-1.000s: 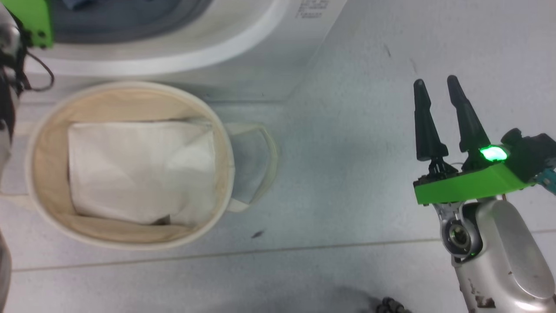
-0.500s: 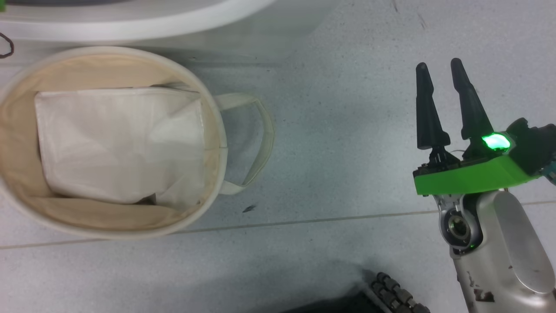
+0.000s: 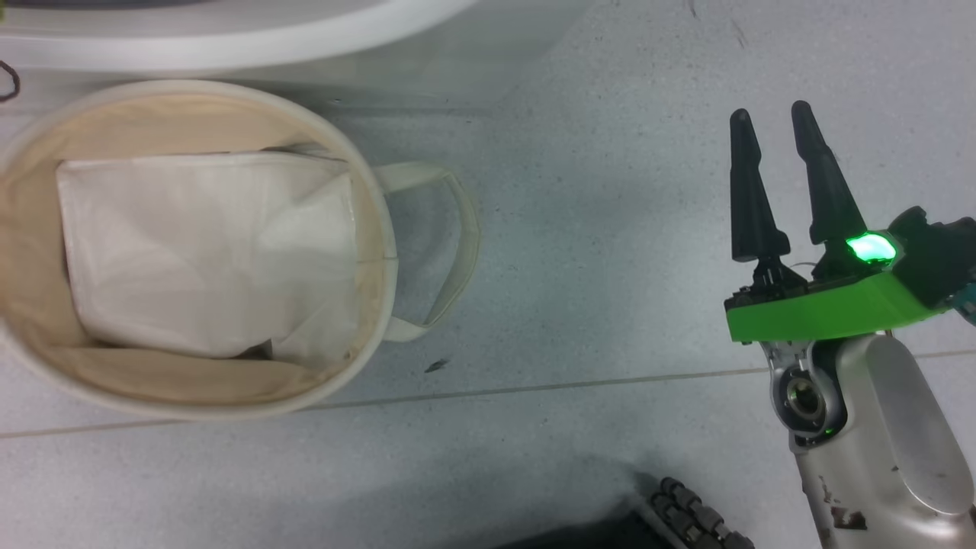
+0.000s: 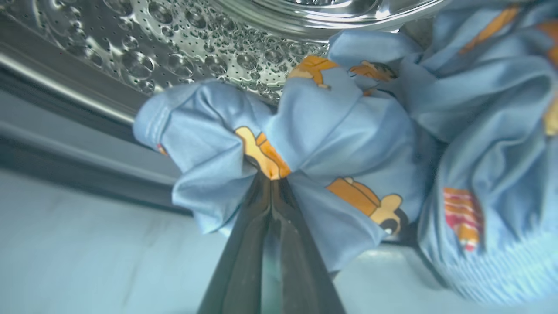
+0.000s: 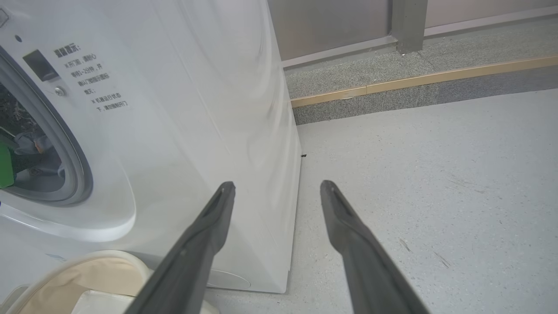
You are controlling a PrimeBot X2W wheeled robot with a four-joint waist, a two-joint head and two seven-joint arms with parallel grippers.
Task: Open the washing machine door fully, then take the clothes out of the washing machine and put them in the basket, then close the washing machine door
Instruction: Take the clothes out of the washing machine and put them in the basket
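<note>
Pinching a fold of the clothes (image 4: 348, 144) between its two dark fingers, my left gripper (image 4: 271, 181) is pressed together on the light-blue fabric inside the washing machine (image 5: 209, 87). The nip sits right at one of the orange-brown cartoon figures. The garment is bunched at the mouth of the machine, resting against the perforated steel drum (image 4: 174, 52). More of it is heaped beside my fingers, deeper folds showing further printed figures. The grey seal (image 4: 65, 144) runs just beside the bunch, at the edge of the drum. In the right wrist view a green part of my left arm (image 5: 5, 165) shows within the machine's round opening.

My right gripper (image 3: 770, 114) is spread, its fingers apart with nothing between them. It hangs over the floor (image 3: 595, 229), off the machine's front corner and well apart from the opening. Its fingers point toward that corner and along the white side panel.

The basket (image 3: 381, 229) stands on the floor just in front of the machine, below the round opening and close to the white front. A white folded liner (image 3: 206, 252) lies in its bottom. One looped handle (image 3: 457, 252) juts out from its wall on the side nearer my right gripper. Small printed text marks the machine's front beside the opening; I cannot read it.
</note>
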